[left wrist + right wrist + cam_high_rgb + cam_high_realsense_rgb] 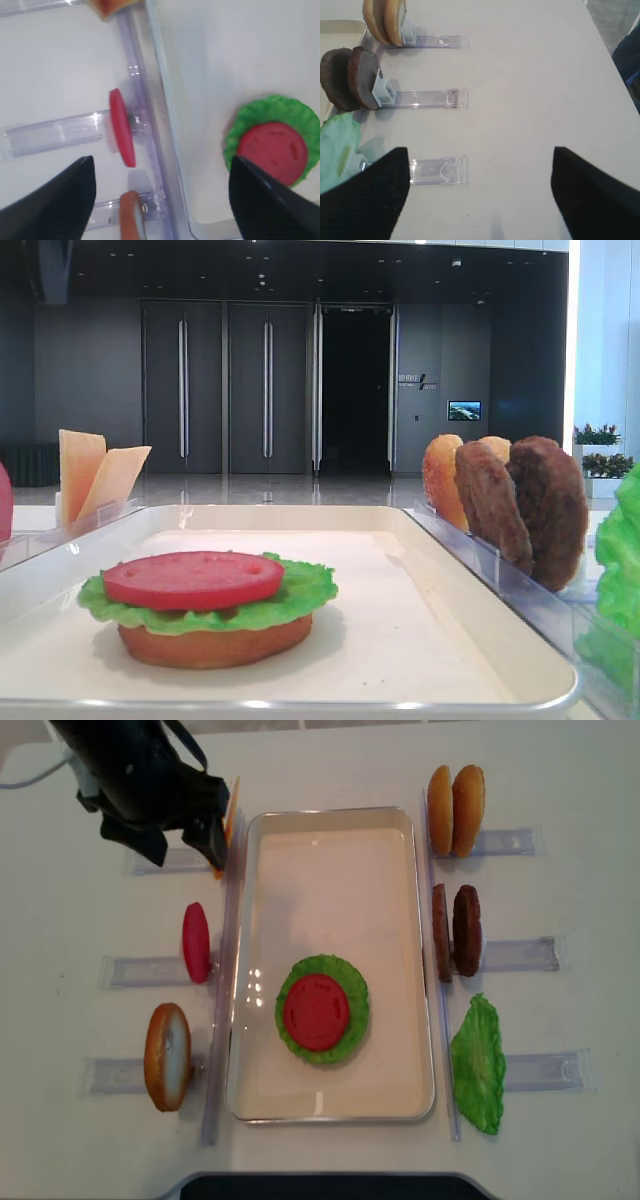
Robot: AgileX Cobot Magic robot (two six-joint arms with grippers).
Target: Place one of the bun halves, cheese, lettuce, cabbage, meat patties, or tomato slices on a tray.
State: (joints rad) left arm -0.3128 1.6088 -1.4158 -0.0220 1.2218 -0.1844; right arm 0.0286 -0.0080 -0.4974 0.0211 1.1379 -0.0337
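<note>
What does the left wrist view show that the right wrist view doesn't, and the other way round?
Only the left wrist view shows the open left gripper, the red round tomato slice lying on the ruffled green lettuce leaf in the off-white rectangular tray, and a second red tomato slice standing on edge in a clear plastic rack.

Only the right wrist view shows the open right gripper, two dark brown rough meat patties and two orange-brown bun halves upright in their racks.

Both show the white tabletop and clear racks.
</note>
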